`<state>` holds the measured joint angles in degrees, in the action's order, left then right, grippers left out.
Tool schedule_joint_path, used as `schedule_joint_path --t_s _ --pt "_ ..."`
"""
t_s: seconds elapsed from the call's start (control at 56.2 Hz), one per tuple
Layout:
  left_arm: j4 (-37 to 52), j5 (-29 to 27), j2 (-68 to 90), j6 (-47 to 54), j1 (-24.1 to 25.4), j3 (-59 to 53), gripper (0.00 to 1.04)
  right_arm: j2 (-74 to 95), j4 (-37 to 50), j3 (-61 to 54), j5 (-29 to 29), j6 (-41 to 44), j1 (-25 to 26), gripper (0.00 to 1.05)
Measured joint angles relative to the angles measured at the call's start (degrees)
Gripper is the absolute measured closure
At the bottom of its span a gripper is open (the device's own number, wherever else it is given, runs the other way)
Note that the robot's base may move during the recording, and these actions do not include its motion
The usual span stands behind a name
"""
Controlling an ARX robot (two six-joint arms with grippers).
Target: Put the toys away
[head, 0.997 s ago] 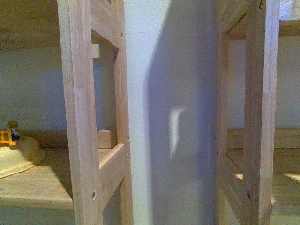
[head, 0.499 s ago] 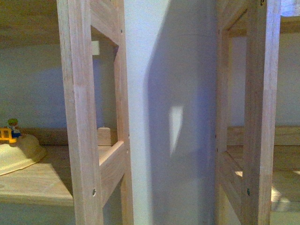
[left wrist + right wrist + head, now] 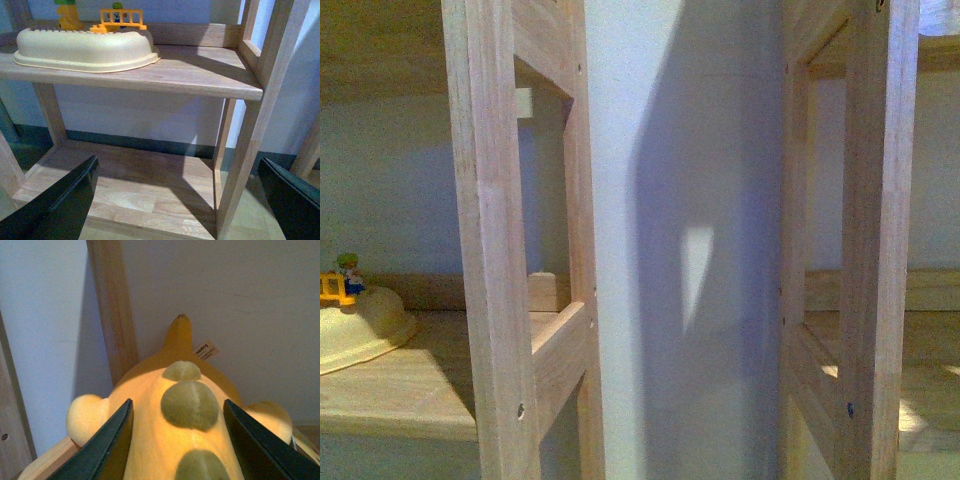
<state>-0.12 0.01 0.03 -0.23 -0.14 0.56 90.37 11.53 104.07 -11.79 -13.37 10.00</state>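
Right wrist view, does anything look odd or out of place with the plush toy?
Nothing looks damaged. The orange-yellow plush toy sits between the right gripper jaws, its tag sticking out near the wall beside a wooden post.

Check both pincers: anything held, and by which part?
Right pincer straddles the orange-yellow plush toy across its body, beside the green patches; contact itself is not visible. Left pincer is open, empty.

The lower shelf board (image 3: 145,185) lies bare, with open room above it. On the upper shelf (image 3: 200,75) a cream tub (image 3: 85,47) takes one side, and wooden posts (image 3: 495,250) narrow the openings.
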Motion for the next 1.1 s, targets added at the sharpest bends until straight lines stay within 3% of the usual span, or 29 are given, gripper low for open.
schedule_joint_path --t_s 0.321,0.463,0.677,0.801,0.997,1.104 --pt "0.0 0.0 0.0 0.0 0.0 0.0 0.06 -10.5 1.9 -7.1 7.0 7.3 -0.3 0.01" --pt "0.0 0.0 0.0 0.0 0.0 0.0 0.06 -17.7 3.4 -12.1 10.5 9.9 0.3 0.02" --pt "0.0 0.0 0.0 0.0 0.0 0.0 0.06 -30.6 4.3 -23.3 10.6 10.2 2.8 0.02" --pt "0.0 0.0 0.0 0.0 0.0 0.0 0.06 -37.7 4.1 -29.7 8.2 8.4 6.7 0.02" --pt "0.0 0.0 0.0 0.0 0.0 0.0 0.06 -47.6 2.8 -39.4 2.3 0.9 17.9 0.02" --pt "0.0 0.0 0.0 0.0 0.0 0.0 0.06 -51.4 2.6 -45.3 2.7 -1.7 18.8 0.02"
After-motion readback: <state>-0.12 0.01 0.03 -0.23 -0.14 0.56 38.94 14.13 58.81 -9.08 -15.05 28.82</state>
